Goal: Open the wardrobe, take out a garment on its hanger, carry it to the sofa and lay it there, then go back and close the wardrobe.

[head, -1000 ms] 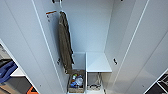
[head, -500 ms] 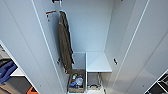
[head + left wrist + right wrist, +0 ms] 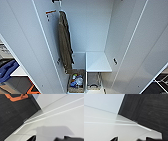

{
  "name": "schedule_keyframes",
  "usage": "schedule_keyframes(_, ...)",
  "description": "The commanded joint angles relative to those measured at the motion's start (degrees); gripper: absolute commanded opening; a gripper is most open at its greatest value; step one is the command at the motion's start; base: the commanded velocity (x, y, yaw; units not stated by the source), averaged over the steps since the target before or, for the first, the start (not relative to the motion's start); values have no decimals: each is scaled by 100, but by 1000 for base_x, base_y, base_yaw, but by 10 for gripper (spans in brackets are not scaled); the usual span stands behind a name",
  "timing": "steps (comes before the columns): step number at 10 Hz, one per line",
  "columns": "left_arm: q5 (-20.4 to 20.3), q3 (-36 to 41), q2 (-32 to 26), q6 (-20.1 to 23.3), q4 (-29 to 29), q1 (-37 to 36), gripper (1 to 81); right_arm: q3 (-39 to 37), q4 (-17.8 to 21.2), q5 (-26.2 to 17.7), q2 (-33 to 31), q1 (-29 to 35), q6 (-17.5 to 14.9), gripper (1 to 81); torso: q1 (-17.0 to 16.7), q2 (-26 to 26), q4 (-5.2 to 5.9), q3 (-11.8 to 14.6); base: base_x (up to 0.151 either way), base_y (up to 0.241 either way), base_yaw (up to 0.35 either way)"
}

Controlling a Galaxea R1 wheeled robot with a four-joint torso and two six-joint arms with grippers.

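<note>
White and smooth, the wardrobe (image 3: 95,30) stands with both flat doors swung wide open. No words can be read on it. By its left inside wall hangs a long olive-brown garment (image 3: 65,42) of soft cloth. A flat white shelf (image 3: 98,62) sits low at the right side. Under it, on the wardrobe's bottom, is a wire basket, with a woven basket (image 3: 76,82) of small things to its left, under the garment. Both wrist views look along white door panels above dark carpet (image 3: 146,107); an orange frame (image 3: 17,97) lies there. I cannot tell if the grippers are released or clenched.
</note>
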Motion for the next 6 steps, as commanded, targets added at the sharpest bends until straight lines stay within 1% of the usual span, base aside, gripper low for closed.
schedule_keyframes(1, -39, 35, 504, 56, 194, -666, 811, 758, -625, -102, 464, 467, 12, 811, 0, 0, 0, 0, 0, 0, 0)
schedule_keyframes(3, 259, -18, 980, 56, 529, -658, 811, 838, -944, -58, 800, 362, 4, 811, 0, 0, 0, 0, 0, 0, 0)
schedule_keyframes(4, 295, -113, 1259, 65, 704, -640, 811, 856, -1153, -58, 982, 317, 12, 811, 0, 2, 0, 0, 0, 0, 0)
schedule_keyframes(5, 338, -176, 1584, 65, 966, -623, 811, 865, -1355, -58, 1202, 291, 12, 811, 2, 2, 0, 0, 0, 0, 0)
schedule_keyframes(6, 505, -176, 1910, 65, 1318, -614, 811, 865, -1663, -67, 1431, 300, 12, 811, 2, 2, 0, -2, 0, 0, 0)
